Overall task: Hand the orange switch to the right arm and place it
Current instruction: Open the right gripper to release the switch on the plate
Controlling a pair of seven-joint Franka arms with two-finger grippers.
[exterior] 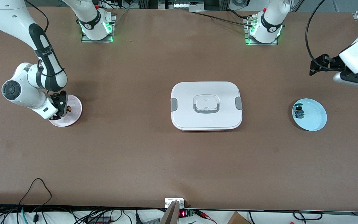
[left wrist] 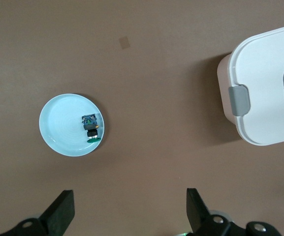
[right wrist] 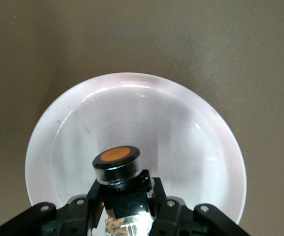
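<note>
Brown bench: right gripper (right wrist: 124, 199) pinches the orange switch (right wrist: 116, 164) low over the pink plate (exterior: 75, 116); left gripper (left wrist: 127, 209) moves, fingers spread, up near the blue plate (left wrist: 58, 132).

My bench (exterior: 154, 155) is evenly and softly lit from overhead, its brown top a little paler toward the middle and duller at the corners. Shadows are faint: a dim smudge lies beside my right arm (exterior: 42, 59) near its end of the bench, and a darker band hugs the white box (left wrist: 267, 83) in my left wrist view. Green lamps glow at both my bases along the bench's top edge. My right wrist view is the harshest: the pink plate (right wrist: 137, 123) glares white across its bowl, a bright glint sits under the orange switch (right wrist: 116, 156), and the bench around looks greyish and soft.
</note>
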